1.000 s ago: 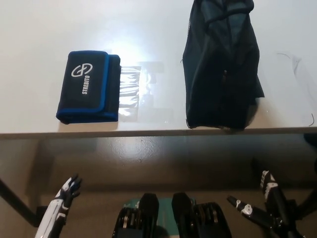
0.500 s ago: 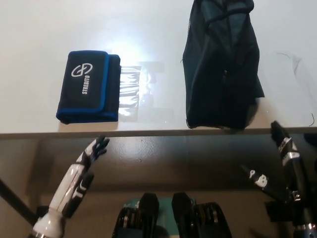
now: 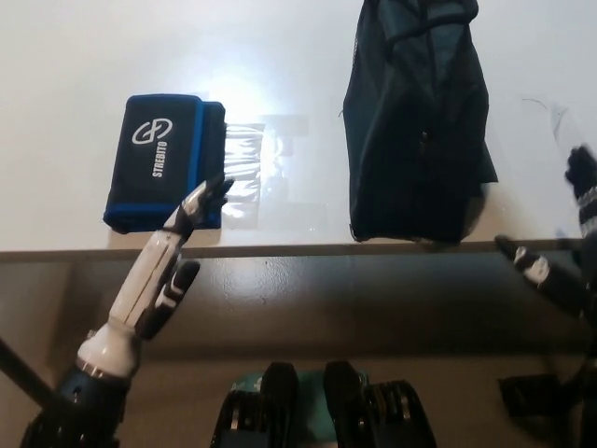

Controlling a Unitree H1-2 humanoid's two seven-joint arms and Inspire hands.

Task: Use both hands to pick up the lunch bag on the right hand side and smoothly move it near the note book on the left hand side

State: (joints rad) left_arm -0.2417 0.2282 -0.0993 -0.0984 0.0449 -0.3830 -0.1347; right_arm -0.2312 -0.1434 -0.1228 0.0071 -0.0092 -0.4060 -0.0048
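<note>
A pale table (image 3: 75, 56) fills the far half of the view, its near edge running straight across the middle. On the left lies the note book (image 3: 160, 175), a flat black case with blue trim and a white logo, close to that near edge. The white left hand (image 3: 168, 266) reaches up over the table edge just in front of the note book; its fingers are spread and it holds nothing. Between the note book and the bag is clear plastic on a glossy strip of table with a bright reflection.

To the right stands the lunch bag (image 3: 415, 121), dark and soft-sided, slumped, its near end almost at the table edge and its far end cut off by the top of the view. At the far right edge the black right hand (image 3: 560, 252) is blurred and partly out of view; its fingers look apart and it touches nothing.

This appears to be the approach step, with the bag not yet grasped. Next, both hands would likely need to close in on opposite sides of the bag. The strip leaves room to set it down, though the near edge is close.
</note>
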